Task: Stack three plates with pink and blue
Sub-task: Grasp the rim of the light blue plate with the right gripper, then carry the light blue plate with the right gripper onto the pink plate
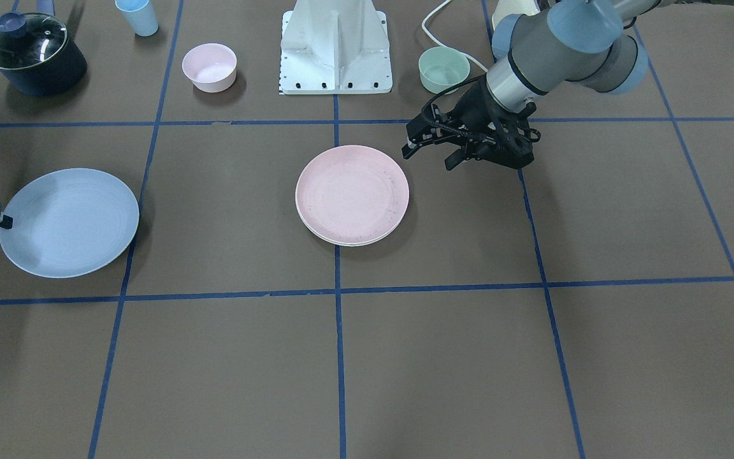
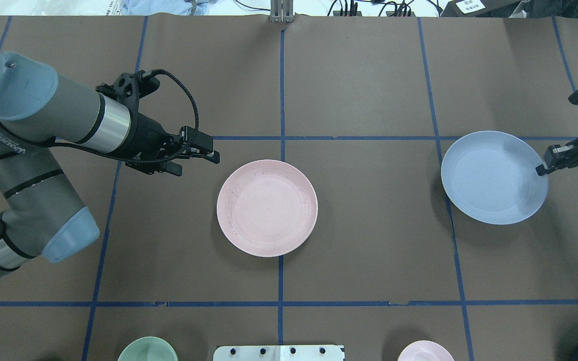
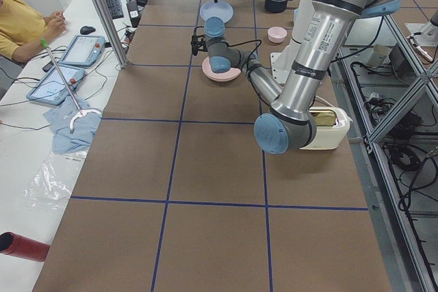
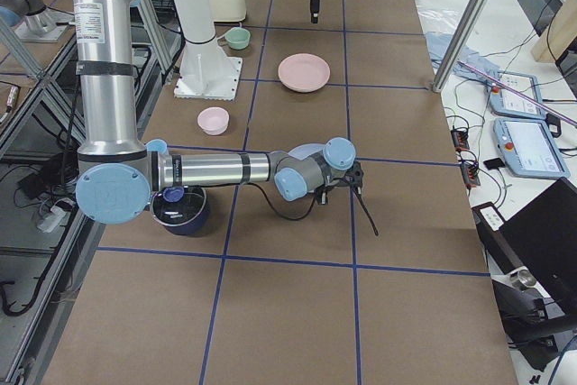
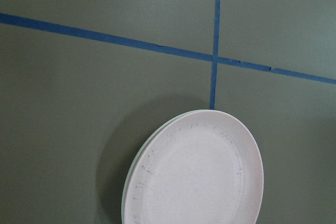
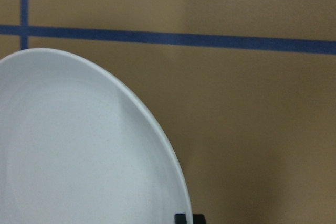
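The pale pink plate (image 1: 352, 193) lies at the table's middle on top of the pale green plate (image 1: 341, 243), of which only a thin rim shows; the left wrist view shows both, pink (image 5: 199, 177) over pale green (image 5: 132, 174). My left gripper (image 1: 431, 153) hovers open and empty just beside the pink plate's edge (image 2: 267, 207). The light blue plate (image 1: 69, 222) sits apart, at the right in the overhead view (image 2: 493, 176). My right gripper (image 2: 542, 170) is shut on its outer rim; the shadow beneath it suggests it is slightly raised. It fills the right wrist view (image 6: 79, 150).
A small pink bowl (image 1: 209, 65), a green bowl (image 1: 443, 69), a light blue cup (image 1: 137, 16) and a dark pot with a glass lid (image 1: 32, 54) stand near the white robot base (image 1: 336, 51). A toaster (image 3: 325, 128) sits beside the base.
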Controlling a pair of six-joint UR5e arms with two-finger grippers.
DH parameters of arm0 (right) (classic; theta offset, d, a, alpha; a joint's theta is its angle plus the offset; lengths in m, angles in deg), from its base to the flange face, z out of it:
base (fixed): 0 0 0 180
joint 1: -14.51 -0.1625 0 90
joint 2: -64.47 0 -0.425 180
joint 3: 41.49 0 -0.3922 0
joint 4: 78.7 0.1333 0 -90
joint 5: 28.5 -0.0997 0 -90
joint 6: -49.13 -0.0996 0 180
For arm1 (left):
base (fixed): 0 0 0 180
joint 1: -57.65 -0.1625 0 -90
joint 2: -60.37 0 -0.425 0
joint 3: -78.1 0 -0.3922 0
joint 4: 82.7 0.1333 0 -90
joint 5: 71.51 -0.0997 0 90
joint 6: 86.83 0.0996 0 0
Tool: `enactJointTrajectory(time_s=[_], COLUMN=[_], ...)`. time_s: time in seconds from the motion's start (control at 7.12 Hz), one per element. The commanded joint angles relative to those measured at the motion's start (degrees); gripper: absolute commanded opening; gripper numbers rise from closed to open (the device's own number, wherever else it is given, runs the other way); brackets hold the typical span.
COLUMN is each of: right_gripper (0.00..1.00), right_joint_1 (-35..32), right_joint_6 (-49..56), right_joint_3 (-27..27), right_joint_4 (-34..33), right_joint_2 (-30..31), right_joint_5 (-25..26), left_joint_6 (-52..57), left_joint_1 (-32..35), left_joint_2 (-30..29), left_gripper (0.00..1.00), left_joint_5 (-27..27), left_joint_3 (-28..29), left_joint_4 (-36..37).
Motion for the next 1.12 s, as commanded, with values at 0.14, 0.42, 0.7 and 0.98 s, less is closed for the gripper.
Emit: enactJointTrajectory(time_s=[0.14,0.42,0.7,0.98], right_gripper=[0.0,0.0,0.0,0.0], right_joint_1=[8.7,20.6,31.7,37.4], right_joint_6=[-31.0,-47.6,-57.9,-62.8], right_joint_3=[7.4,9.9,10.1,11.3], right_joint_4=[3.1,4.4,4.1,4.1], right_joint_2=[-8.4,-15.6,-21.3,-21.8], right_joint_5=[2.8,15.0,26.3,30.9], left_joint_6=[-0.5,-0.8,-0.7,-0.7], left_joint_1=[2.3,4.3,6.4,7.2], left_joint_2=[0.2,0.1,0.2,0.2], left_gripper=[1.0,1.0,1.0,1.0], left_joint_5=[0.5,0.6,0.7,1.9], left_joint_3=[-1.5,-2.8,-2.8,-2.7], left_joint_4=[0.1,-0.1,-0.4,-0.4])
